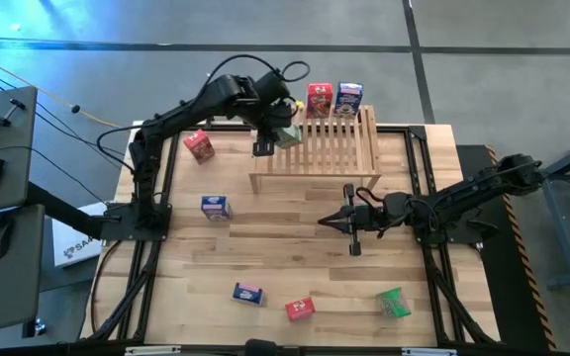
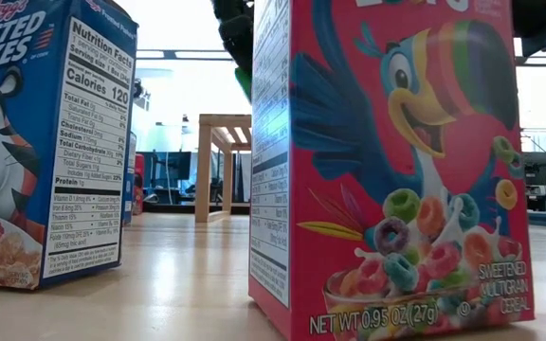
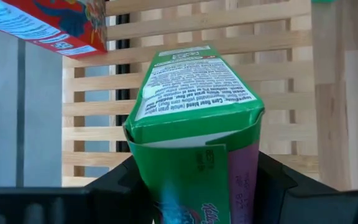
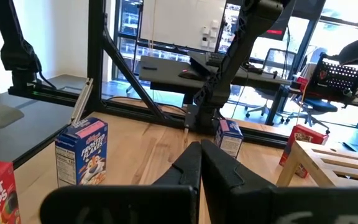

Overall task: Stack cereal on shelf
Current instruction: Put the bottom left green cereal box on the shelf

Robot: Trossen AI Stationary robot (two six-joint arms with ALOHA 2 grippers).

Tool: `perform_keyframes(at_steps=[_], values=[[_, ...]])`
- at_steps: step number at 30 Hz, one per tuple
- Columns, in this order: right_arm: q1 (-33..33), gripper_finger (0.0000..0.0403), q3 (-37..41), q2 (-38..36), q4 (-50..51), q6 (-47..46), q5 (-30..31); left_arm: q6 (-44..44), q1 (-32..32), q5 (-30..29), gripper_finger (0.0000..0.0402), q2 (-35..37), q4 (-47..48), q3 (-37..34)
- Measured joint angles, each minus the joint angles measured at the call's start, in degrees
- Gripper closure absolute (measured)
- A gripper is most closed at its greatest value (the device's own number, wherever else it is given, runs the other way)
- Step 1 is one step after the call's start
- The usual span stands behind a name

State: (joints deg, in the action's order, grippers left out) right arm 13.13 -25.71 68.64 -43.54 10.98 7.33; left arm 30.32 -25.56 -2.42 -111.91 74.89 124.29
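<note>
My left gripper (image 1: 277,131) is shut on a green cereal box (image 3: 194,118) over the left far part of the light-wood slatted shelf (image 1: 317,150). A red box (image 1: 319,99) and a blue box (image 1: 349,97) stand at the shelf's far edge. The red box also shows in the left wrist view (image 3: 48,22). My right gripper (image 1: 327,222) is shut and empty, in front of the shelf's near edge. Its fingers (image 4: 201,158) point toward the table's left. My left gripper pinches the green box between its two fingers (image 3: 114,182), which press on its two opposite sides at the end nearest the wrist (image 3: 146,177). The fingers come from above, slanting down. The box sticks out beyond the fingers toward the slats; whether its far end touches them I cannot tell.
Loose boxes lie on the table: red (image 1: 199,145) and blue (image 1: 216,206) on the left, blue (image 1: 248,294), red (image 1: 300,309) and green (image 1: 394,302) near the front edge. Two of them, blue (image 2: 45,142) and red (image 2: 396,161), fill the low view.
</note>
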Motion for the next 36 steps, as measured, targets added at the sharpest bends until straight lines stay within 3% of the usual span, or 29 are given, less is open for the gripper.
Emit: perform_keyframes(at_steps=[7, 20, 36], values=[[0.0, 0.0403, 0.0, 0.0, 0.1, 0.0, 0.0, 1.3, 0.0, -0.5, 0.0230, 0.1, -0.8, 0.0], [0.0, 0.0403, 0.0, 0.0, 0.1, 0.0, 0.0, 2.0, 0.0, -1.7, 0.0175, 0.1, -3.0, 0.0], [0.0, 0.0403, 0.0, 0.0, 0.0, 0.0, 0.0, 2.1, -1.2, -1.2, 0.0169, 0.4, -5.7, 2.6]])
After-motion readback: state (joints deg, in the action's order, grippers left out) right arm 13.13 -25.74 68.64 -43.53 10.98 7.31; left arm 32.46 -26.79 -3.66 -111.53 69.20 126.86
